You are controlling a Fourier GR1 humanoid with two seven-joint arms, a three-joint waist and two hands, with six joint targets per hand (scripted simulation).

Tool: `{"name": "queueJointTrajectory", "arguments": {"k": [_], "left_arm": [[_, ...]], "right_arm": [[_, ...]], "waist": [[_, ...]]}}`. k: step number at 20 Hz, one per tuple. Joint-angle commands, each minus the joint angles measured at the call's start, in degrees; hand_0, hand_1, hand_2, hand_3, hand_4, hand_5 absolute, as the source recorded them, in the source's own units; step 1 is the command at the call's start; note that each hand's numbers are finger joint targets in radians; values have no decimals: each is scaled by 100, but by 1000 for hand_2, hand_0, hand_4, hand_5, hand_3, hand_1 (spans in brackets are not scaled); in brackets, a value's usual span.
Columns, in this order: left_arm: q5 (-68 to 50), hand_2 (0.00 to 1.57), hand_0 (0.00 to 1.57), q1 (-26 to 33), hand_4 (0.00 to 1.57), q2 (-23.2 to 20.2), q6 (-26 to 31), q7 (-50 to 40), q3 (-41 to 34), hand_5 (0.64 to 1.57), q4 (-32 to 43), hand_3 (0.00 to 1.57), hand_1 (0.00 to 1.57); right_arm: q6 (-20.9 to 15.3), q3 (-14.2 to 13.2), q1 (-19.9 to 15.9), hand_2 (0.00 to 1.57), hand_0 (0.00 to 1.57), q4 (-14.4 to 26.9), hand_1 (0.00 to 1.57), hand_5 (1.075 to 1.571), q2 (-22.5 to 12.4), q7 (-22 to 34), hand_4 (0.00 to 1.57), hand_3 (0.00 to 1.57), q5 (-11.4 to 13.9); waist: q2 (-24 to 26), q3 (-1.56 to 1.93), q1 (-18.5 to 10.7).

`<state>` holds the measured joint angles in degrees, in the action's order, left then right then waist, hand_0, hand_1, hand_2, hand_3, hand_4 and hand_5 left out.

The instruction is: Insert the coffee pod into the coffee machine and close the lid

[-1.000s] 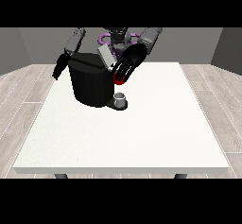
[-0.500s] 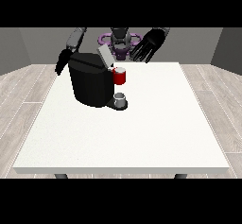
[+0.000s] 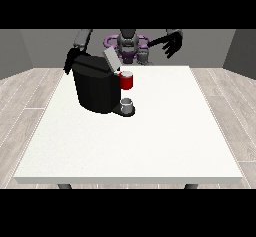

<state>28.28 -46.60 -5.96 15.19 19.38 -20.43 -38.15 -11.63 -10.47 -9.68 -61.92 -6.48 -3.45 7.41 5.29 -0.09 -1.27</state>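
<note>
Front view, the only one I have. Count: one machine [image 3: 97, 88], one pod [image 3: 127, 81], one lid [image 3: 111, 59], one cup [image 3: 127, 103], one table [image 3: 150, 141], two hands.

Machine: black, sits on the table's far left part. Its lid is a grey flap standing up, tilted, at the top right corner of the body, so still open.

Pod: red, sits at the machine's head on the side towards view right, just under the lid and right above the cup. Neither hand touches it. I can't tell how deep it sits in the slot.

Cup: small, grey, on the machine's base plate, directly below the pod.

My hand at the view's right [image 3: 173, 42]: raised above the table's far edge, well apart from the machine, fingers spread and straight, holding nothing.

My hand at the view's left [image 3: 70, 62]: behind the machine's upper left corner, dark against the dark body. Can't tell how its fingers lie or whether it touches the machine.

Machine body blocks that hand partly. My torso [image 3: 128, 46] sits behind the lid.
</note>
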Motion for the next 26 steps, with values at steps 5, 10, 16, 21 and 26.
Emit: {"name": "queueJointTrajectory", "arguments": {"k": [5,10,16,21,26], "left_arm": [[-467,0,0,1568,323,580,110,-125,15,1571,-113,0,0],[-719,0,0,1650,414,587,112,-321,-16,1571,-186,0,0],[-908,0,0,2009,457,501,294,-328,-65,1571,-607,0,0],[-1445,0,0,2133,394,592,199,-778,440,1571,-1359,0,0],[-1427,0,0,2155,356,579,278,-610,580,1571,-1854,0,0]], "right_arm": [[203,176,788,0,0,-160,0,1571,238,-277,0,0,-99],[640,443,56,0,0,-711,0,1571,256,-11,0,0,-277],[1046,685,-480,0,0,-1317,0,1571,-78,376,154,0,-217],[1214,340,-882,0,0,-1117,0,1571,-483,533,0,0,-317],[1062,7,-1542,0,0,-835,0,1571,-492,618,108,0,-563]], "waist": [[1214,12,-426],[1290,10,-516],[1179,9,-552],[887,11,-739],[119,11,-973]]}}
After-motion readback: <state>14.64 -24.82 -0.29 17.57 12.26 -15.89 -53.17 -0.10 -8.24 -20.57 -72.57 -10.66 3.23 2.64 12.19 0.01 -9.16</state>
